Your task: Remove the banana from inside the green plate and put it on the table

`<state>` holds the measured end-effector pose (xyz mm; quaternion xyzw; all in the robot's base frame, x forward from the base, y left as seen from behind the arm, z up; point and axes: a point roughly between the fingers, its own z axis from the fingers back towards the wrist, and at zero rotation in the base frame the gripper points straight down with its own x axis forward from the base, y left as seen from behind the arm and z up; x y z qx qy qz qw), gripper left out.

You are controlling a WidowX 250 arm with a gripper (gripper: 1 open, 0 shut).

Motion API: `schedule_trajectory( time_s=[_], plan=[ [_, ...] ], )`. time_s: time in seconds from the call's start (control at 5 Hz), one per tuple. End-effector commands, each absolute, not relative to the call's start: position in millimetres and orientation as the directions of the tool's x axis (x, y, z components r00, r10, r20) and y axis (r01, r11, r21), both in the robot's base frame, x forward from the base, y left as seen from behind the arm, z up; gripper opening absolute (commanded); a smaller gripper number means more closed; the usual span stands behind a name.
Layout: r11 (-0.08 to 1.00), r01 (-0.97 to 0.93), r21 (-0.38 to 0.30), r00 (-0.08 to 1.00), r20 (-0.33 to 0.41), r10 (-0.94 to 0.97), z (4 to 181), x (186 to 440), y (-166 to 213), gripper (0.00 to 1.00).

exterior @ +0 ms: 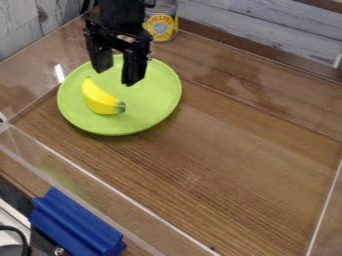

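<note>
A small yellow banana (pixel 100 97) with dark tips lies in the left part of the round green plate (pixel 154 95), which rests on the brown wood-grain table (pixel 227 150). My black gripper (pixel 118 65) hangs above the plate's far side, just behind and above the banana. Its two fingers (pixel 135 68) point down and stand apart, open, with nothing between them. The arm hides part of the plate's far rim.
Clear acrylic walls (pixel 40 150) edge the table. A yellow container (pixel 163 27) stands at the back behind the arm. A blue object (pixel 74 232) sits outside the wall at the lower left.
</note>
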<state>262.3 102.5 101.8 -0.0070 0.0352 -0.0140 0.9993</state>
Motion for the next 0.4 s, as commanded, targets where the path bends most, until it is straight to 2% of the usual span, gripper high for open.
schedule_trajectory(
  time_s=[0.0,0.2],
  plan=[
    [1.0,0.027,-0.001,0.999,-0.035,-0.027,107.7,264.5,108.8,1.0],
    [1.0,0.03,-0.006,0.999,-0.042,-0.031,102.0,264.6,112.0,1.0]
  ],
)
